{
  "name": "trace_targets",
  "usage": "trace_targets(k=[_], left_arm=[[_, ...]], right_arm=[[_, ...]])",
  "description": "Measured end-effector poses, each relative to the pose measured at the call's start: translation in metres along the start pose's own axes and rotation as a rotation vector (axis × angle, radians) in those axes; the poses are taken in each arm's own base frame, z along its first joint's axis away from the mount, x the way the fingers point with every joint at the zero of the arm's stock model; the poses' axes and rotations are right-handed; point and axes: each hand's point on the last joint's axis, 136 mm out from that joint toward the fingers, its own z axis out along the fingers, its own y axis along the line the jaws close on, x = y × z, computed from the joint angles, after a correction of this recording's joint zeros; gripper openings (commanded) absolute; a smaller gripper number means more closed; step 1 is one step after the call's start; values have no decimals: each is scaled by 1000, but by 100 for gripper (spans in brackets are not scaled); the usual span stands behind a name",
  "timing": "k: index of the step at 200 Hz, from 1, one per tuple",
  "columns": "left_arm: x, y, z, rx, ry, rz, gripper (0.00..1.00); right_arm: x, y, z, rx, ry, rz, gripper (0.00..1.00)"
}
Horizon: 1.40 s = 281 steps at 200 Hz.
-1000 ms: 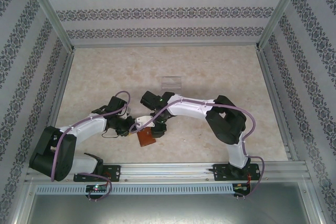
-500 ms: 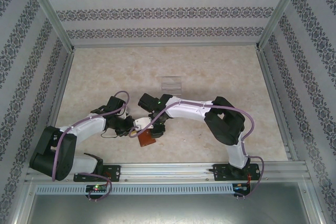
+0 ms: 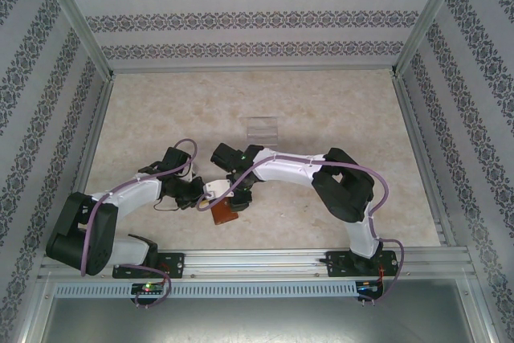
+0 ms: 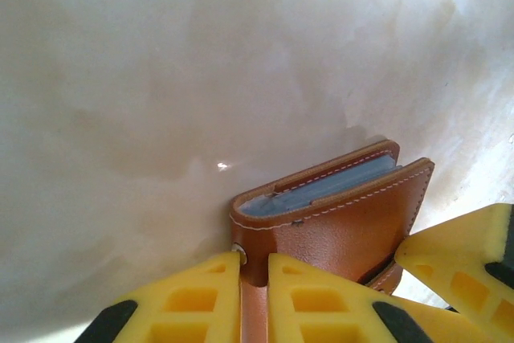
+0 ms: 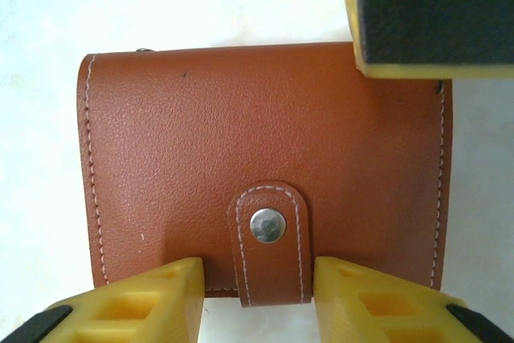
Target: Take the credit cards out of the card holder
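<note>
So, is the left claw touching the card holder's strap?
Not touching. The left wrist view shows the left claw shut on the card holder's spine, with no gap either side.

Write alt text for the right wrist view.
A closed brown leather card holder against the pale table, its snapped strap tab between the yellow fingers of the right gripper. Another yellow-and-black finger covers its top right corner.
</note>
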Motion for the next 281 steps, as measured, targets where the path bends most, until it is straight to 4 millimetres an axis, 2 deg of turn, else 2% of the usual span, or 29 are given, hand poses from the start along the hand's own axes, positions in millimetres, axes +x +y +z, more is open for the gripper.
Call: trace_targets(k=[24, 103, 119, 172, 194, 210, 232, 281], left_arm=[[0, 0, 0, -1, 1, 3, 10], [0, 1, 1, 4, 9, -3, 9], [0, 1, 1, 4, 10, -3, 9], [0, 2, 1, 7, 16, -11, 8], [0, 2, 2, 5, 16, -8, 8], [0, 2, 2, 4, 17, -2, 8], [-1, 2, 2, -3, 23, 6, 8], [-2, -1, 2, -7, 27, 21, 9]], right_arm=[[-1, 0, 3, 10, -15, -2, 37], [-1, -1, 4, 16, -15, 13, 41], [-1, -1, 4, 18, -12, 13, 36], [-1, -3, 4, 31, -10, 12, 10], [-2, -3, 4, 49, -30, 29, 5], [-3, -3, 4, 67, -51, 47, 9], [-3, -3, 5, 91, -82, 69, 28], [-13, -8, -6, 150, -192, 168, 35]])
